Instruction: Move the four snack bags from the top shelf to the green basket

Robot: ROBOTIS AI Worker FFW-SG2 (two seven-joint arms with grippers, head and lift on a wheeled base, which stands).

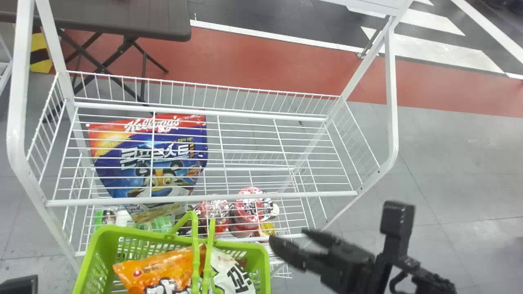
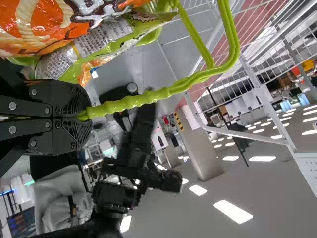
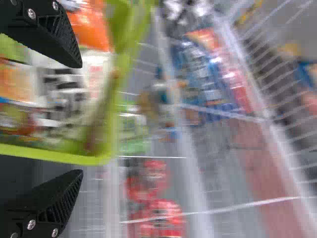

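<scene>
In the head view my right gripper (image 1: 289, 237) stands open just right of the green basket (image 1: 264, 261), nothing between its fingers. An orange bag (image 1: 163, 265) and a white bag (image 1: 229, 271) lie in the basket. In the right wrist view, the gripper (image 3: 80, 119) has its fingers spread at the basket's rim (image 3: 106, 134). My left gripper (image 2: 85, 117) is shut on the basket handles (image 2: 131, 101); an orange bag (image 2: 39, 25) and a green-edged bag (image 2: 94, 49) show beside it in the left wrist view.
The white rack's top wire shelf (image 1: 200, 199) lies beyond the basket. Seen through its wires is a large blue bag (image 1: 163, 159); red-lidded containers (image 1: 251, 206) sit lower. White posts (image 1: 392, 98) rise at the rack's sides. A dark table (image 1: 122, 18) stands behind.
</scene>
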